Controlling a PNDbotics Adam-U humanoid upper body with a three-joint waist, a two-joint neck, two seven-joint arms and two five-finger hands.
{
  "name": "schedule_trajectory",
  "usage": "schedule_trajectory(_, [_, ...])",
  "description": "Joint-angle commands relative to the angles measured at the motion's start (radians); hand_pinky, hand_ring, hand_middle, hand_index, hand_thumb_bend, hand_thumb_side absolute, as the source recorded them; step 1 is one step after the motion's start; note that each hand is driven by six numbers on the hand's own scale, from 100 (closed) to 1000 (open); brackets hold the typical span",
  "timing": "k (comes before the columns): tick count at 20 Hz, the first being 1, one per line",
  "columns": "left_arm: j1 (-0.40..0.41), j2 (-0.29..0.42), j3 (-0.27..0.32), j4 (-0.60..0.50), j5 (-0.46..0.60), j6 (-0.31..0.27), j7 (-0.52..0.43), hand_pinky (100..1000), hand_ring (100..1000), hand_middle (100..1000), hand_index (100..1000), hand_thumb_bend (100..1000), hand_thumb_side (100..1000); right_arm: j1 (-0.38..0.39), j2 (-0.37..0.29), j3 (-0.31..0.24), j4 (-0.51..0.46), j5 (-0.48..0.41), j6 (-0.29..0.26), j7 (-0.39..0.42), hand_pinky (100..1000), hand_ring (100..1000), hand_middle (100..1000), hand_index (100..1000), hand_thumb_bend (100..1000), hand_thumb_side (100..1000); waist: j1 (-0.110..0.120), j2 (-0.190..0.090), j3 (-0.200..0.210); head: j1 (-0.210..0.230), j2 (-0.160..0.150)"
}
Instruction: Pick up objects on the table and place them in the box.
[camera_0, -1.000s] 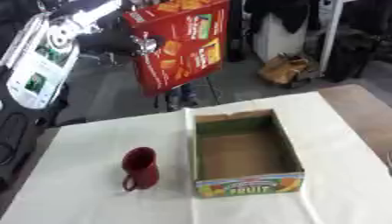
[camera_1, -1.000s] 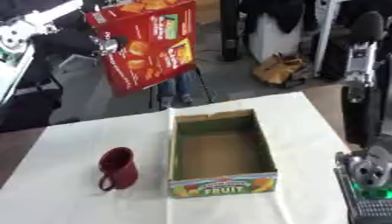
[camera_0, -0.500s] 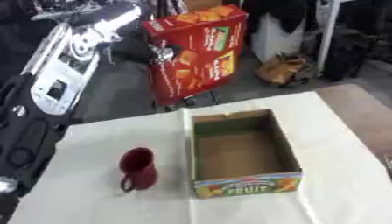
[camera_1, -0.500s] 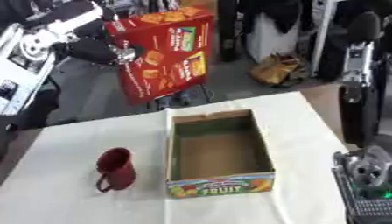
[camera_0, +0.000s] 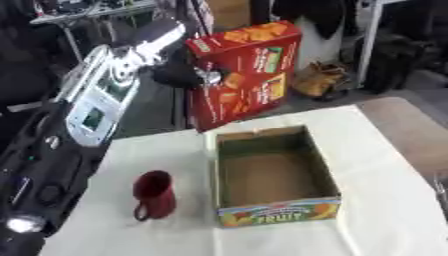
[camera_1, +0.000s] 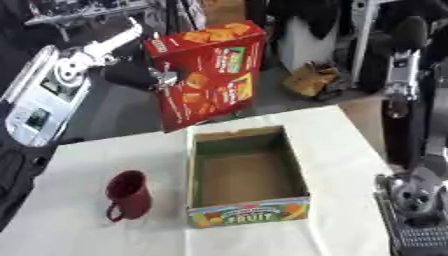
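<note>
My left hand is shut on the left edge of a tall red cracker box. It holds the box tilted in the air, just past the far end of the open cardboard fruit box. The fruit box stands on the white table, and I see nothing inside it. A dark red mug stands upright on the table to the left of the fruit box, its handle toward me. My right hand shows at the lower right corner of the right eye view, away from all the objects.
My left arm runs along the left side of the view, above the table's left edge. Beyond the table's far edge are a dark floor, a brown bag and furniture legs. A brown tabletop adjoins on the right.
My left hand has carried the red cracker box down and to the right, closer to the far end of the fruit box. The mug and the fruit box have stayed put.
</note>
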Motion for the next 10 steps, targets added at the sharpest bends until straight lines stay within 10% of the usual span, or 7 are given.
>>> schedule_trajectory(1, [-0.006,-0.007,0.003,-0.003,-0.024,-0.003,0.012,109,314,405,496,170,459,-0.019,0.000,0.001,-0.017,-0.006,0.001,0.001,998,925,871,855,100,1000,-0.010,-0.014,0.001,0.002,-0.004])
schedule_trajectory(10, [0.036,-0.054,-0.008,0.024,-0.046,-0.011,0.028,114,319,410,499,153,467,-0.026,0.003,0.001,-0.017,-0.007,-0.001,0.000,997,925,871,855,100,1000,-0.013,-0.005,-0.003,-0.005,-0.008])
